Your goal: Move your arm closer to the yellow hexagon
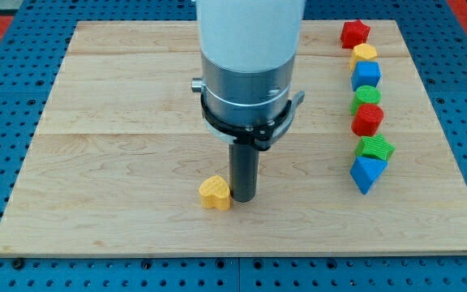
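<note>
My tip [242, 199] rests on the wooden board [120, 122], low and near the middle. A yellow heart-shaped block [215, 193] lies right against the tip's left side. A second yellow block [364, 54], which looks like the hexagon, sits second from the top in a column of blocks at the view's right, far from the tip and up to its right.
The right-hand column runs top to bottom: red block [354, 33], the yellow one, blue block [366, 75], green block [366, 98], red block [367, 119], green block [375, 148], blue block [367, 173]. The arm's wide body [246, 81] hides the board's upper middle.
</note>
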### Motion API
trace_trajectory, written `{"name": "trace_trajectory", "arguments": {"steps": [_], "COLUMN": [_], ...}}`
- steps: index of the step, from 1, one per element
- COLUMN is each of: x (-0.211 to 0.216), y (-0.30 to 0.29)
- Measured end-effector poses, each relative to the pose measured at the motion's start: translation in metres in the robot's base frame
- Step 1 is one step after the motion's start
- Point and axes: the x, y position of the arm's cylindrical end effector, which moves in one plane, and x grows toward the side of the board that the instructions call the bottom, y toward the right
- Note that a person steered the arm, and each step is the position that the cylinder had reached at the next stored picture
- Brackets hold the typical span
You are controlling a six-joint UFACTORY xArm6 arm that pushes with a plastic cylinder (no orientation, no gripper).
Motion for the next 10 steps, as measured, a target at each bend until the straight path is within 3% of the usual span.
{"name": "trace_trajectory", "arguments": {"steps": [1, 2, 3, 4, 5, 7, 8, 10], "x": [0.000, 0.055, 0.071, 0.005, -0.079, -0.241, -0.266, -0.262], "y": [0.024, 0.105, 0.197, 0.289, 0.339, 0.339, 0.313, 0.220]}}
